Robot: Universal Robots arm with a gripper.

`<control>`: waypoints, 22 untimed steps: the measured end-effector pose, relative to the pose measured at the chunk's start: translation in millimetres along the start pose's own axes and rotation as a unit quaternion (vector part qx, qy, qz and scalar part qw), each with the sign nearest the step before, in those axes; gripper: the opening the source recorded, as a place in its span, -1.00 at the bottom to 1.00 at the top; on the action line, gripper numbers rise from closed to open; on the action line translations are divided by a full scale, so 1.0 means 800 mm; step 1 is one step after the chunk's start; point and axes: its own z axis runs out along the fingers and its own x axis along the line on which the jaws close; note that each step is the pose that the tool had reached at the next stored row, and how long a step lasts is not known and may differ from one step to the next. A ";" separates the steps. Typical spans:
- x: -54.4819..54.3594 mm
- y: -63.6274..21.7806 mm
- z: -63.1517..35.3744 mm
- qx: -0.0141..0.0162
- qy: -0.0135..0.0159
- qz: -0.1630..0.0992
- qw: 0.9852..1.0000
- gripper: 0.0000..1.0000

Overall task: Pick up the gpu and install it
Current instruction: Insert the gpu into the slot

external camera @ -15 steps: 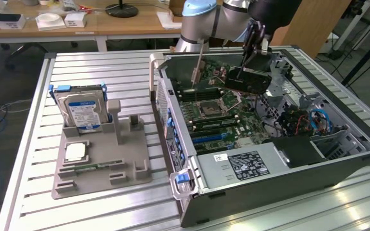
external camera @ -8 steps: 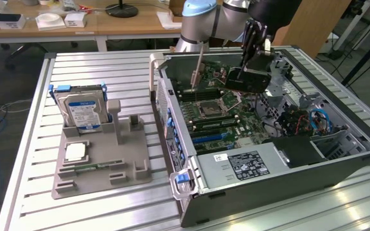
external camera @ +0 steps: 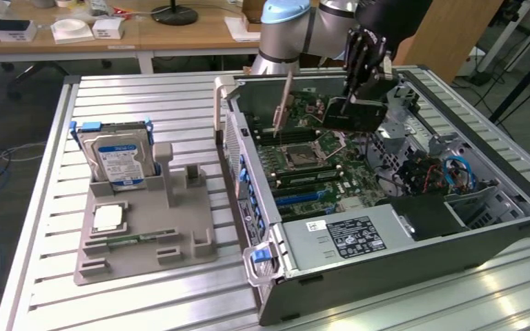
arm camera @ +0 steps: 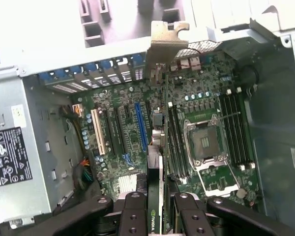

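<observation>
Pick is done. Black two-finger gripper (arm camera: 157,216) is part-closed, clamping the thin dark gpu (arm camera: 160,172) with its pale metal bracket. Card hangs edge-on over the green motherboard (external camera: 320,165) inside the open grey PC case (external camera: 413,255). Looks unseated; install outstanding.

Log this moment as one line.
gripper: shut on gpu | gpu: edge-on over motherboard, not yet seated | computer case: side open
</observation>
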 end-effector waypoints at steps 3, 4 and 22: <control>0.000 0.000 0.000 0.000 0.001 -0.019 1.000 -0.48; 0.000 0.000 0.000 -0.001 0.001 -0.025 1.000 -0.48; 0.000 0.000 0.000 -0.002 0.004 -0.105 0.995 -0.48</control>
